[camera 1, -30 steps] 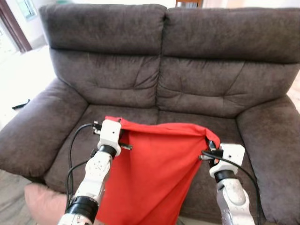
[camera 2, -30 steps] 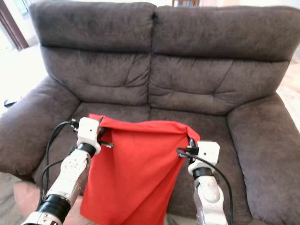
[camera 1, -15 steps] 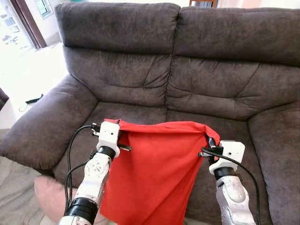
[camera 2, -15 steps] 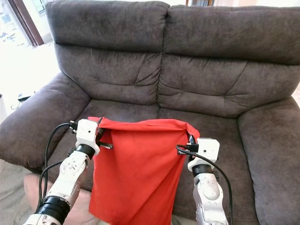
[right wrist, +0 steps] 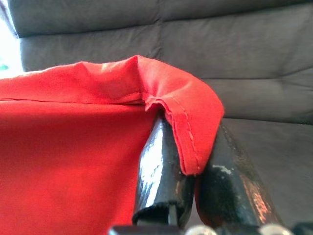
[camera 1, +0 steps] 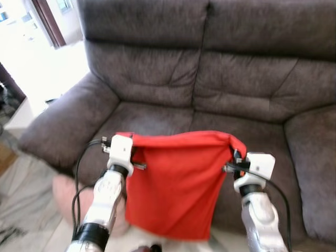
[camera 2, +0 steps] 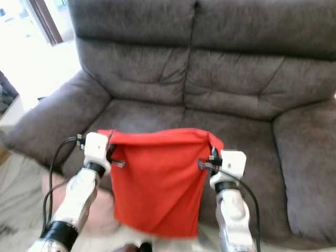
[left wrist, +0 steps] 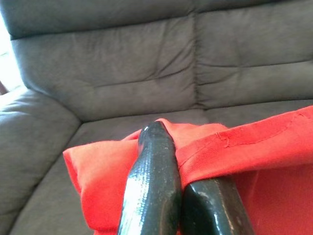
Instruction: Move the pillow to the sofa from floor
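Note:
A flat red pillow hangs in the air in front of the dark grey sofa, its top edge stretched between my two arms. My left gripper is shut on the pillow's top left corner, where red cloth bunches around the black fingers. At the top right corner my right gripper is shut too, with a fold of cloth draped over its fingers. The pillow's lower edge dangles just above the floor, level with the front of the sofa seat.
A pink cushion lies on the floor beside my left arm. Padded armrests stand at the left and right of the sofa. A dark door frame and bright floor lie beyond the left armrest.
The camera has shifted, so the sofa's top is cut off and more floor shows. Both grippers keep their hold; the pillow's whole lower edge now shows.

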Controlling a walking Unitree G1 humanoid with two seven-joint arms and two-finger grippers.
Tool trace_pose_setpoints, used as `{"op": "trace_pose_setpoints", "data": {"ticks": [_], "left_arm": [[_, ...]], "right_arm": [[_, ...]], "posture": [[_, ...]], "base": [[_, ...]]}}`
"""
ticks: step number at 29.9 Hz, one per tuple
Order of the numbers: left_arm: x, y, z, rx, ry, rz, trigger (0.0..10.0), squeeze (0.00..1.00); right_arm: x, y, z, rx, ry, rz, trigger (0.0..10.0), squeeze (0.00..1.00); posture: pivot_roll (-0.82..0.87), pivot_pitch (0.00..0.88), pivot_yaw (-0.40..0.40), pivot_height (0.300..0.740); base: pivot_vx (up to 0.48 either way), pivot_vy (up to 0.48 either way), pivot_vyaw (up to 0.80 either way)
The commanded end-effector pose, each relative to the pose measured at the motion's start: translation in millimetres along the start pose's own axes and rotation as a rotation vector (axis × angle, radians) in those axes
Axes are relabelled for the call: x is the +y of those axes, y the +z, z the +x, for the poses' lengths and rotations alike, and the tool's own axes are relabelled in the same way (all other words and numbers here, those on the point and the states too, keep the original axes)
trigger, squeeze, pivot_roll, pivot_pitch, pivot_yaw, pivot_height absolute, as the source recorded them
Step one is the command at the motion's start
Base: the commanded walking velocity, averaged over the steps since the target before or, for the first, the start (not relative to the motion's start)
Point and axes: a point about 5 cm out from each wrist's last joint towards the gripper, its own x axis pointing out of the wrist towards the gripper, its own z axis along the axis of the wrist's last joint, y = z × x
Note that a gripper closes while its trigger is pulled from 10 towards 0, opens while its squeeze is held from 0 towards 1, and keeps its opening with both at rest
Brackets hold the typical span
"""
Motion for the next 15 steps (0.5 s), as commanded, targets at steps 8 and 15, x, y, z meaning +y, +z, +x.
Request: {"op": "trace_pose_setpoints", "data": {"ticks": [8, 15], "left_arm": [[7.7, 9.3, 2.0, -0.052, 0.026, 0.003, 10.0, 0.00], [8.0, 9.2, 1.5, -0.051, 0.025, 0.003, 10.0, 0.00]], "right_arm": [[-4.9, 15.8, 6.2, -0.077, -0.025, 0.010, 10.0, 0.00], [-4.0, 15.5, 6.9, -0.076, -0.021, 0.010, 10.0, 0.00]], "posture": [[-0.03, 0.060, 0.030, 0.740], [-0.03, 0.060, 0.030, 0.740]], "base": [[0.000, 0.000, 0.00], [0.000, 0.000, -0.37]]}}
